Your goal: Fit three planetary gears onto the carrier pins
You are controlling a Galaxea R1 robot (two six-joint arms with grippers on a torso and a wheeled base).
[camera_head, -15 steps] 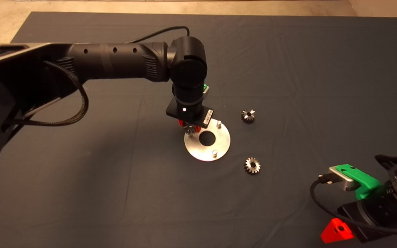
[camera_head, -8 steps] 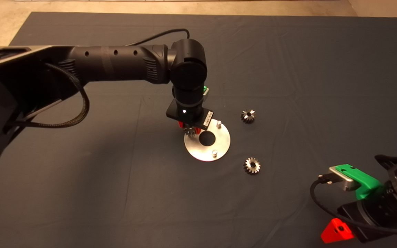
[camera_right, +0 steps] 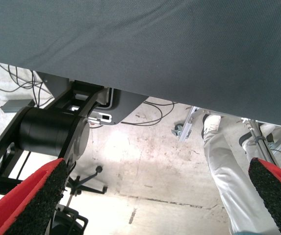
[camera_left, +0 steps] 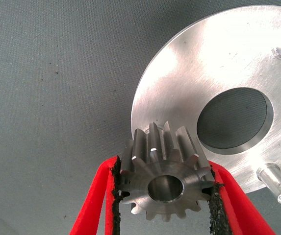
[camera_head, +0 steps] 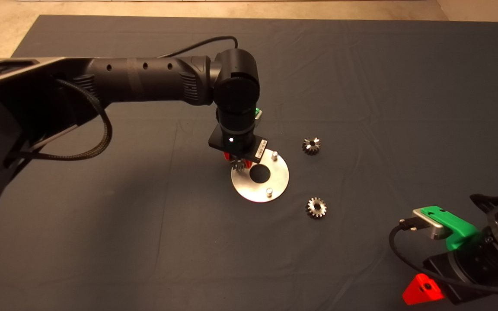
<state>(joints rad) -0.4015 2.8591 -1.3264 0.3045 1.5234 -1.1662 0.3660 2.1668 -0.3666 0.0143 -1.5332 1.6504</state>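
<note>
A round silver plate [camera_head: 275, 185] with a large central hole lies mid-mat. Two carrier pins show on it, one at the far right [camera_head: 274, 154] and one at the near side [camera_head: 269, 191]; the left pin is hidden under my left gripper [camera_head: 237, 164]. That gripper is shut on a planetary gear [camera_left: 162, 178], held over the plate's left edge [camera_left: 179, 78]. Two more gears lie on the mat right of the plate, one farther [camera_head: 311, 145] and one nearer [camera_head: 316, 207]. My right gripper [camera_head: 422, 290] is parked at the lower right, open.
The dark mat [camera_head: 102, 224] stretches bare to the left and front of the plate. The right wrist view shows the mat's underside edge, floor cables and a person's leg [camera_right: 223, 171] beyond the table.
The left arm has barely moved, gear still gripped over the plate's left edge. The right arm has not moved.
</note>
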